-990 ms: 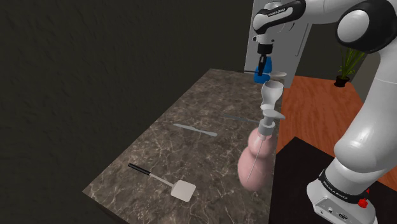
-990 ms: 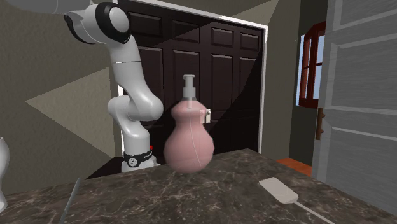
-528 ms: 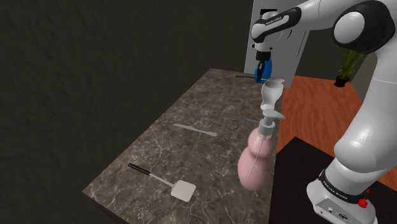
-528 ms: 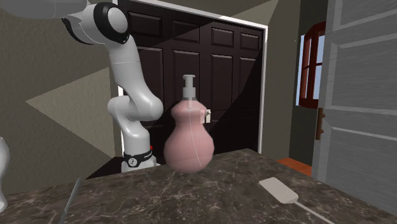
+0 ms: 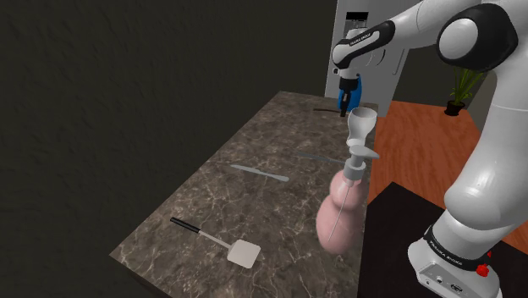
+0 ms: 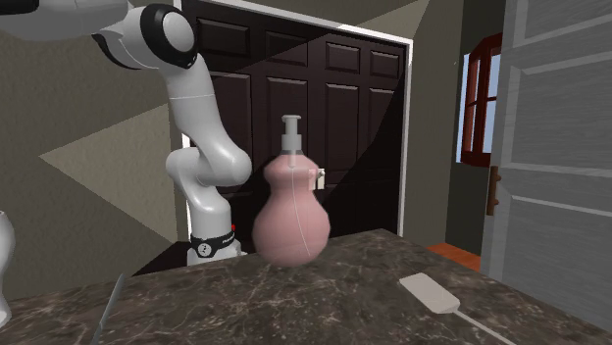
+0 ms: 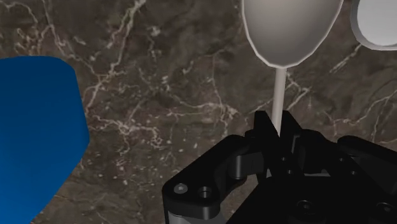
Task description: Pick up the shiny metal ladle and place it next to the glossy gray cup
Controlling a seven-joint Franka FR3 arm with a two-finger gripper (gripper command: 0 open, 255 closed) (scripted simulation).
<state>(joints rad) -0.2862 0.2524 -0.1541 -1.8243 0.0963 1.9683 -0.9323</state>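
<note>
The black two-finger hand [image 5: 345, 102], at the upper right of the shoulder view over the far end of the dark veined marble counter [image 5: 245, 144], is pinched on the thin stem of the pale grey ladle [image 7: 289, 28]. Gripping the handle lets the oval bowl lead, probably so it can touch down first. The pale flared cup [image 5: 362, 121] stands just below and right of the hand there, and a blue rounded object [image 7: 35, 127] flanks the other side; the ladle looks nearly in place
</note>
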